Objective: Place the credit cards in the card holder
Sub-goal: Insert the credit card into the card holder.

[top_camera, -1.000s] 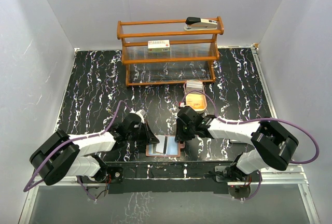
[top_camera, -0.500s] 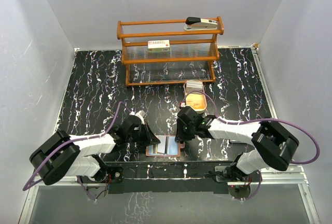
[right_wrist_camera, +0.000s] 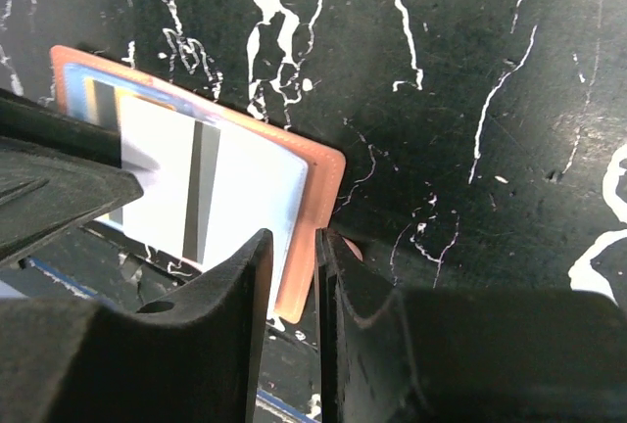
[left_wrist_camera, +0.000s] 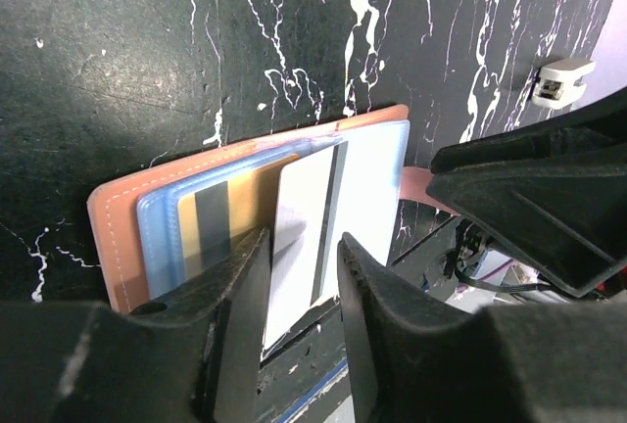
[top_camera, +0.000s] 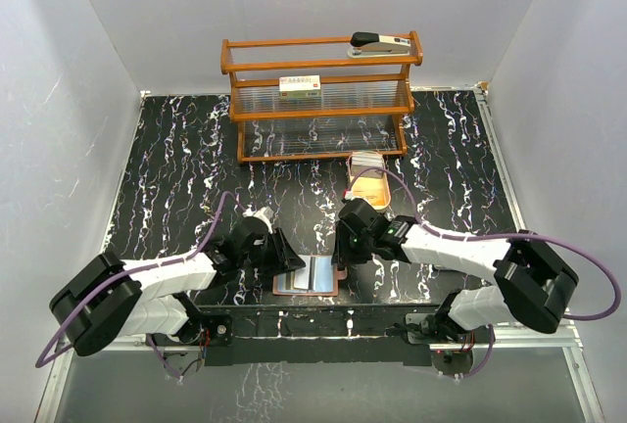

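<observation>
Left gripper [left_wrist_camera: 304,276] fingers opening loosely around a white card [left_wrist_camera: 306,208] with a dark magnetic stripe, letting it go on the open card holder [left_wrist_camera: 113,237]. The card's far end overlaps the holder's clear blue inner pocket [left_wrist_camera: 157,227]; whether it has entered the slot cannot be told. A gold card [left_wrist_camera: 240,210], also striped, sits in that pocket just left of the white one and is partly covered by it. Right gripper [right_wrist_camera: 315,276] fingers drawn nearly together, with only a narrow gap, straddling the holder's reddish-brown right edge beside its small closing tab. The two grippers face each other across the holder, close but apart. From the overhead view the holder lies open and flat on the black marbled table [top_camera: 176,168] near its front edge, between the two arms. Just beyond the right gripper stands an oval wooden tray [top_camera: 388,194], with a small pale item at its far end too small to identify. Well apart at the back of the table is a wooden rack [top_camera: 318,110] with clear shelves. A cream-and-yellow box [top_camera: 300,85] rests on its middle tier. A black and grey stapler [top_camera: 380,44] lies on the top tier, to the right.
</observation>
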`<state>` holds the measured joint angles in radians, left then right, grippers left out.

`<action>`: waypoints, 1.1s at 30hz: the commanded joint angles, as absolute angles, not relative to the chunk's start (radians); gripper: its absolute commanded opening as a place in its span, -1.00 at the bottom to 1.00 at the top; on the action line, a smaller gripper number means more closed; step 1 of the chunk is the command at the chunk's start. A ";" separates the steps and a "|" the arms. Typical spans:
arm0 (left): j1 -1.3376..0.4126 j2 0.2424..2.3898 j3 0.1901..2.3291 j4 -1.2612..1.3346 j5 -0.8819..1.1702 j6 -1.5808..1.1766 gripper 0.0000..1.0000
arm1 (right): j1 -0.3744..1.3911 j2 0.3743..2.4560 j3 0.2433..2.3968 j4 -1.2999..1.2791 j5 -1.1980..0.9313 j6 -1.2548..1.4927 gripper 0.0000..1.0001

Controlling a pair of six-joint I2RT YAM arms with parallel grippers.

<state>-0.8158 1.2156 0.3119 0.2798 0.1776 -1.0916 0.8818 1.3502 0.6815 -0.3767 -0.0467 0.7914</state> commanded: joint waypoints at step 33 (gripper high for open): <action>-0.822 1.146 0.474 -0.079 0.187 -1.004 0.18 | 0.908 1.418 0.628 -0.249 -0.122 0.846 -0.76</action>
